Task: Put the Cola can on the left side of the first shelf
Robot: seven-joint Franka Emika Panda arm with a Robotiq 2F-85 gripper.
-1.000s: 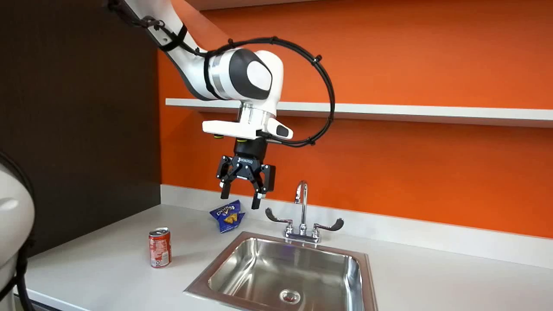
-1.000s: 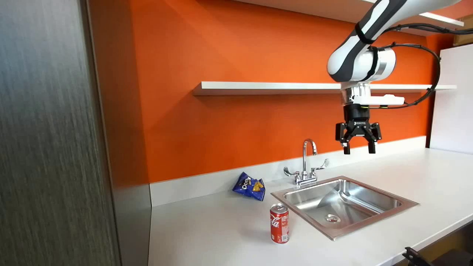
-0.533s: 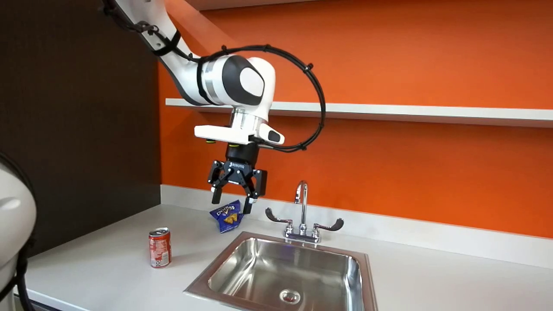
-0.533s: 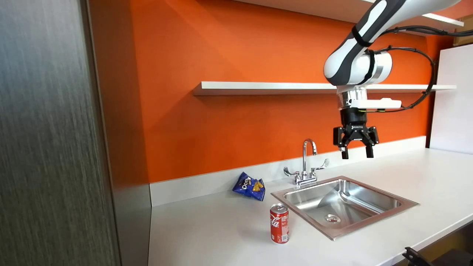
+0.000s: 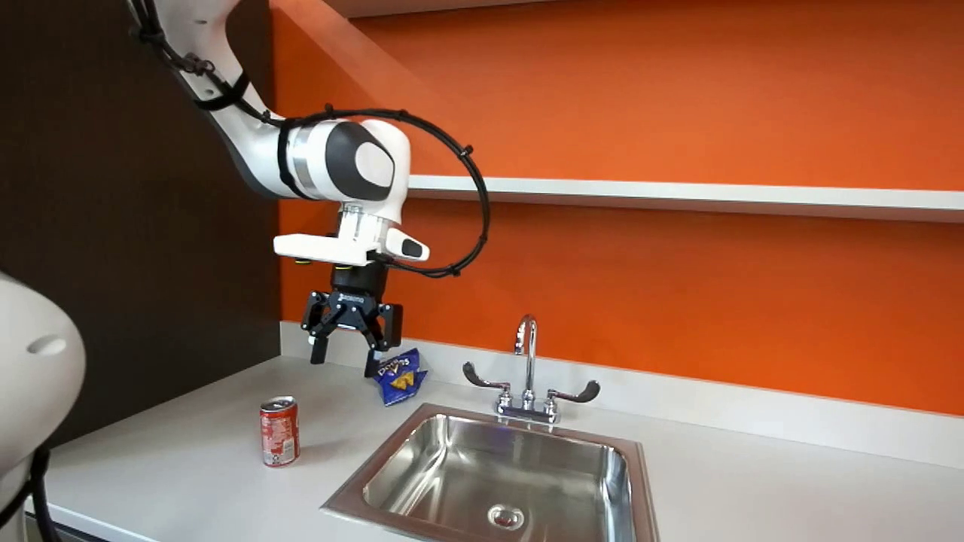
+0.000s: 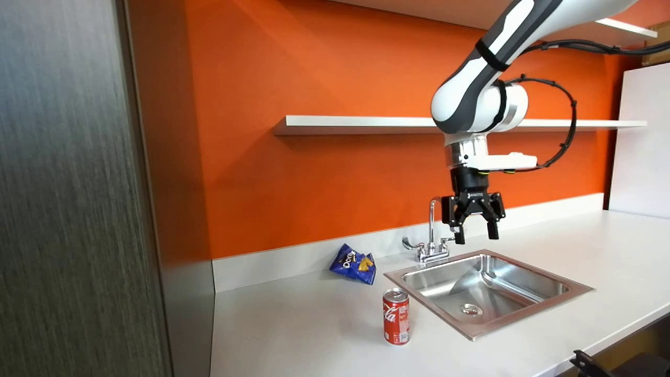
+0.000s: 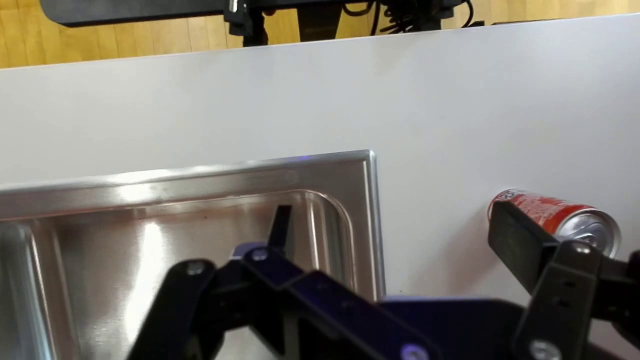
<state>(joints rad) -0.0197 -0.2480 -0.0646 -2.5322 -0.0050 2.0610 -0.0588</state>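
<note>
The Cola can (image 5: 279, 433) stands upright on the white counter, also seen in an exterior view (image 6: 396, 318) left of the sink. My gripper (image 5: 346, 360) is open and empty, pointing down in the air above counter height; it also shows in an exterior view (image 6: 476, 235). In the wrist view the can (image 7: 545, 207) lies at the right, partly covered by one finger of the open gripper (image 7: 393, 217), with its top toward the camera. The first shelf (image 5: 678, 192) is the long white wall shelf (image 6: 361, 121); the arm covers part of it.
A steel sink (image 5: 644, 482) with a chrome tap (image 5: 529, 361) is set into the counter (image 5: 188, 489). A blue snack packet (image 6: 354, 264) lies by the wall. A dark panel (image 5: 151, 226) closes the left end. Another shelf (image 6: 445, 14) hangs higher up.
The arm and open gripper have moved left and lower in both exterior views. The can, packet and shelf have not moved.
</note>
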